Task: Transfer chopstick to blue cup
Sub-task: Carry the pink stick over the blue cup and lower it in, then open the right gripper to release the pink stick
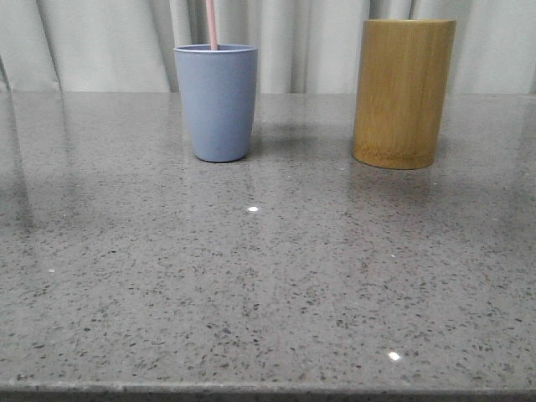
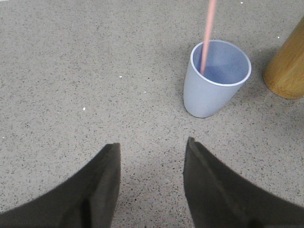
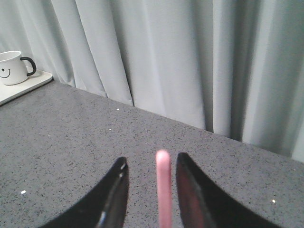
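Observation:
The blue cup (image 1: 216,105) stands upright at the back left of the table. One pale pink chopstick (image 1: 212,25) stands in it and rises past the top of the front view. Both also show in the left wrist view, the cup (image 2: 209,90) and the chopstick (image 2: 207,33). My left gripper (image 2: 153,142) is open and empty, above bare table a little short of the cup. My right gripper (image 3: 152,158) is open, with the chopstick's top end (image 3: 163,190) between its fingers, nearer one finger, a gap on each side. Neither gripper shows in the front view.
A taller tan bamboo cylinder (image 1: 402,92) stands to the right of the cup, also in the left wrist view (image 2: 287,71). A white smiley mug (image 3: 12,67) sits on a white tray (image 3: 33,81) at the table's edge. A grey curtain hangs behind the table.

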